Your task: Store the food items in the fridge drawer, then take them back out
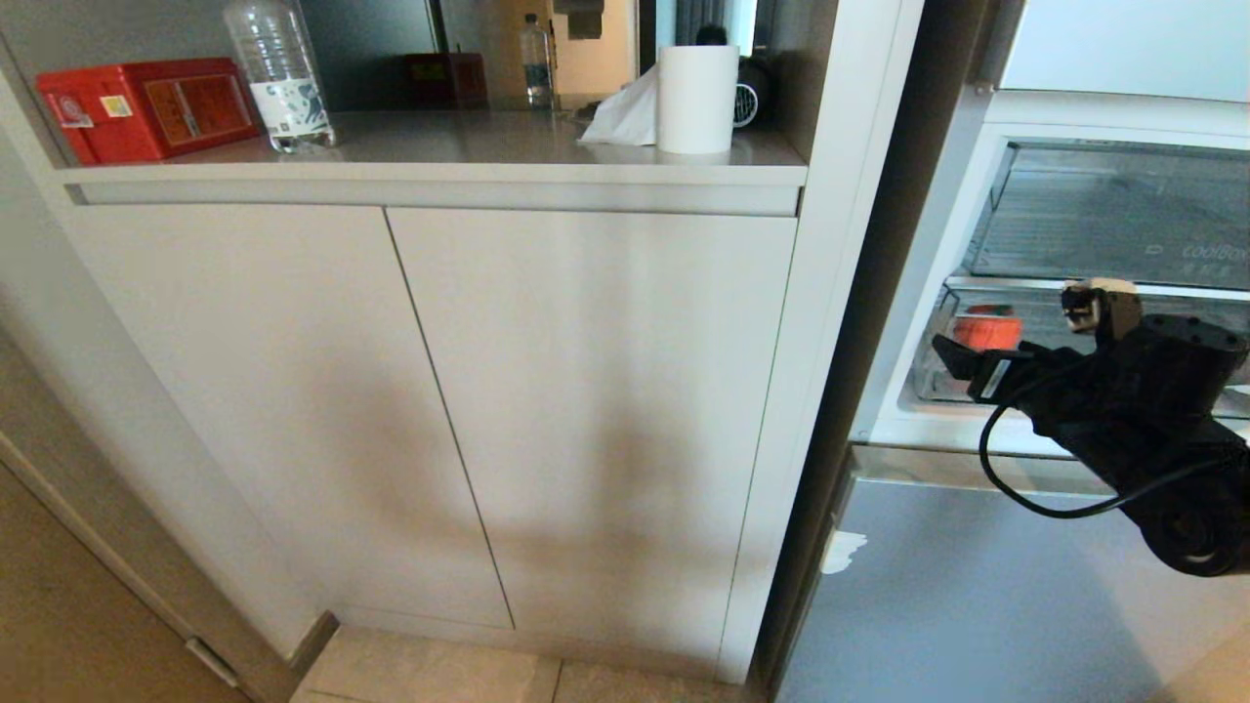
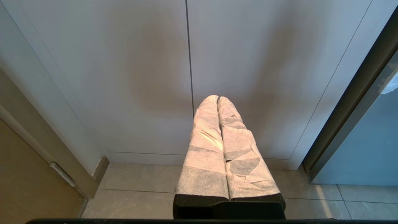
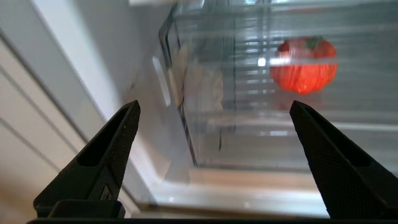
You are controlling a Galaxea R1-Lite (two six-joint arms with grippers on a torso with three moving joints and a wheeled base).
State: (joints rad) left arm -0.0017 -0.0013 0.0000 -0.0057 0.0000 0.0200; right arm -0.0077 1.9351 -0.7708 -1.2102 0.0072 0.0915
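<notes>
Claw first: my right claw (image 3: 214,133) stands spread wide and empty, its two black fingers (image 3: 115,140) at the lower corners of the right wrist view, pointed into the open fridge at the right of the head view, where the same arm shows dark at middle right. Just beyond the fingertips comes the clear front wall of the fridge drawer (image 3: 242,149), shallow, see-through, with a ribbed floor; the claw is short of it and touches nothing. Behind that wall, toward the upper right of the wrist view, sits the red fruit (image 3: 303,70), round and glossy, with a bit of green at its top, resting on the ribs; in the head view it shows as an orange-red spot (image 1: 986,330) just left of my wrist. So the storing half looks done, and I judge the taking-out is what lies ahead. I expect the fruit to be light and smooth-skinned, likely to roll on the ribs and slip from hard fingers; whether it is firm or soft I cannot tell, so I would close gently across its widest part, one finger on each side, coming over the drawer's front edge, not through the wall. Above the drawer, further back, sits a deeper clear bin (image 1: 1113,220) with faint lettering. My left claw (image 2: 217,99) hangs parked away from all this, its padded fingers pressed together, facing the white cupboard doors (image 1: 586,410). Farthest off, at the top of the head view, the counter (image 1: 469,142) carries a paper roll (image 1: 697,98), a water bottle (image 1: 278,73) and a red box (image 1: 146,107).
</notes>
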